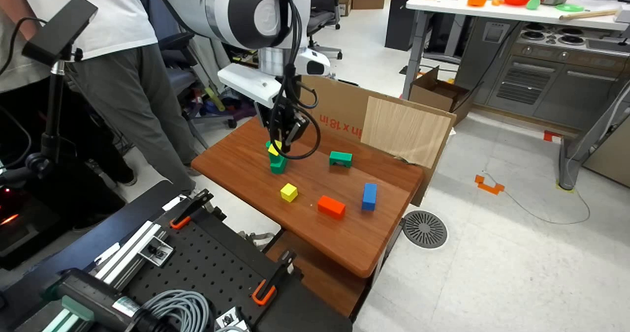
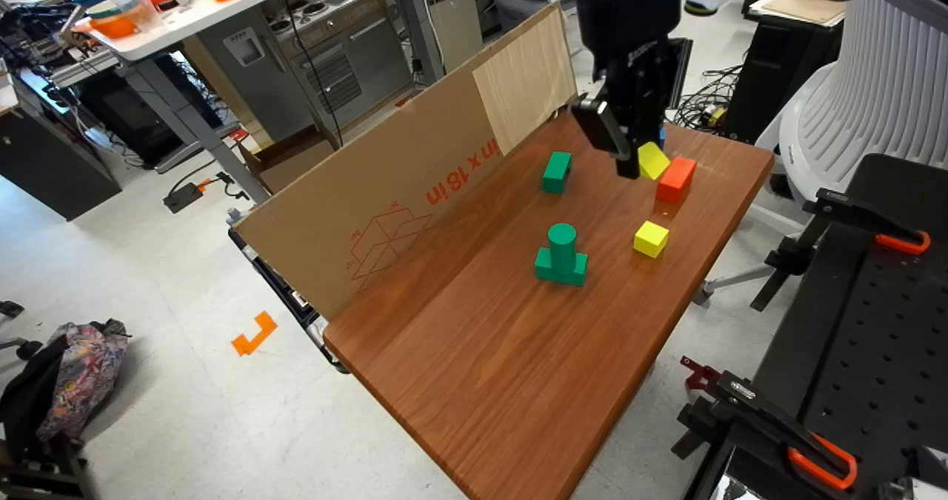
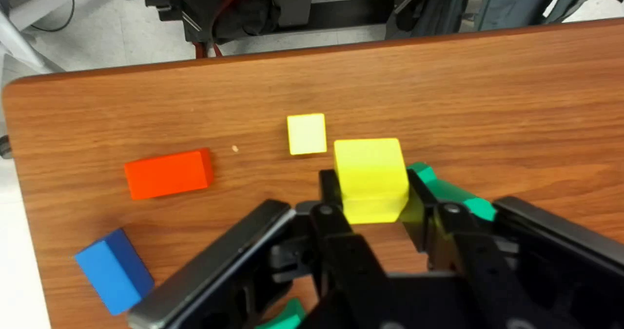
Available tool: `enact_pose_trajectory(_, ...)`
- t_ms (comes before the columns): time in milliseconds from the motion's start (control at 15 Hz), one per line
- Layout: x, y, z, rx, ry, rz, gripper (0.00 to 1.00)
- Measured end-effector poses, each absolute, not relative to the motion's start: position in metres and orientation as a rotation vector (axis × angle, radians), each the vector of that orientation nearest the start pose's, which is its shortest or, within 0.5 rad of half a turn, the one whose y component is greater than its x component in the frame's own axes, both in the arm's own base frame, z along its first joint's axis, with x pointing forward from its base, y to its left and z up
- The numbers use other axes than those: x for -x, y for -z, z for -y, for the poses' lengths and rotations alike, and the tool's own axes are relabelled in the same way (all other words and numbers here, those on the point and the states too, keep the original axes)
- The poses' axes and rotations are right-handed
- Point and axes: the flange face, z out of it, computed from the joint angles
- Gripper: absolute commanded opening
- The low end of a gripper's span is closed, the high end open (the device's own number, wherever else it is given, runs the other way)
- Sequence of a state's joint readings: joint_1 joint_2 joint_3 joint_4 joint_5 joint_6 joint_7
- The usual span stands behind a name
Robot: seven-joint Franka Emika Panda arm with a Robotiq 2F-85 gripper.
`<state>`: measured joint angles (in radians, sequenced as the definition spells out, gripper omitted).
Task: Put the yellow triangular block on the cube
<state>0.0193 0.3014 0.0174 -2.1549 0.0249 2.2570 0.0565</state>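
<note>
The yellow triangular block [image 3: 371,178] is between the two fingertips of my gripper [image 3: 368,192], which is shut on it. In both exterior views the block [image 1: 275,148] [image 2: 653,161] is held in the air above the table, tilted. My gripper [image 2: 631,161] also shows in an exterior view, with its far finger mostly hidden. The bright yellow cube [image 3: 306,134] sits on the table, up and left of the held block in the wrist view. The cube also shows in both exterior views [image 1: 289,193] [image 2: 651,239], apart from the held block.
A green cylinder [image 2: 562,239] stands on a green base block [image 2: 561,270]. A green arch block [image 1: 340,159], an orange-red block [image 1: 331,207] and a blue block [image 1: 369,196] are on the wooden table [image 2: 503,381]. A cardboard wall [image 2: 385,196] lines one table edge.
</note>
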Motion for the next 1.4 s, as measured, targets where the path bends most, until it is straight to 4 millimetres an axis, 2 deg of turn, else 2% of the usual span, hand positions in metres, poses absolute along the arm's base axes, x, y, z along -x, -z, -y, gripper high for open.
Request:
enact_pose_trajectory(267,-0.526,-0.223,0.016,3.12,-0.393,-0.104,0.09)
enact_pose_trajectory(533,-0.511,-0.199,0.033,3.125,-0.462,-0.124,0.09)
enact_pose_trajectory(1067,-0.516,-0.164,0.03,3.148,-0.264,-0.114,0.09)
enact_pose_trajectory(1400,-0.514,-0.148,0.02,3.144,-0.241,-0.089,0.09)
